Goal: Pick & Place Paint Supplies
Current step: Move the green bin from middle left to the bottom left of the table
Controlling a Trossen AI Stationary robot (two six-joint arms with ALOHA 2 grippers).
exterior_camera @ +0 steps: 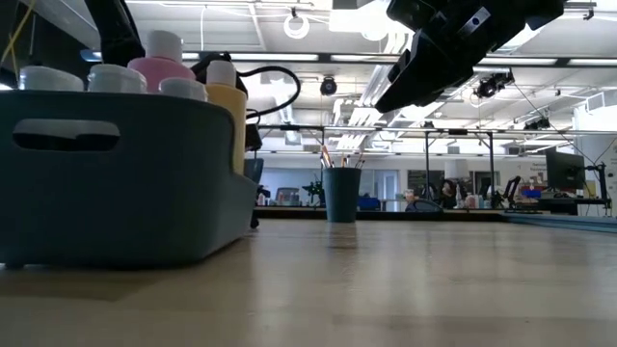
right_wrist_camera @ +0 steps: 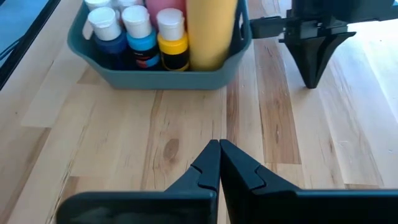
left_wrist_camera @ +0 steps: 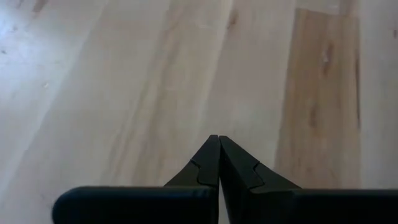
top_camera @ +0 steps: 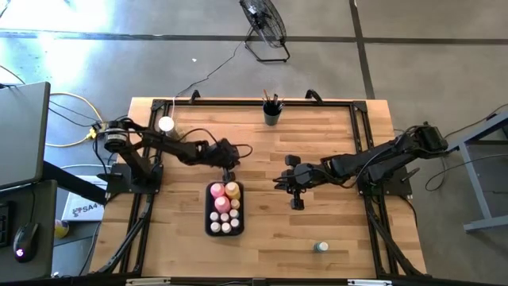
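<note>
the left gripper hangs just off the 12 o'clock end of the grey bin, its fingers pressed tight together with nothing between them. the right gripper sits at the bin's 3 o'clock side, well apart from it, pinched closed and empty too. inside the bin stand two pink squeeze bottles, the yellow squeeze bottle and small white-capped paint bottles. a dark cup of paintbrushes stands at the table's 12 o'clock edge, and one lone small bottle rests toward 5 o'clock.
</note>
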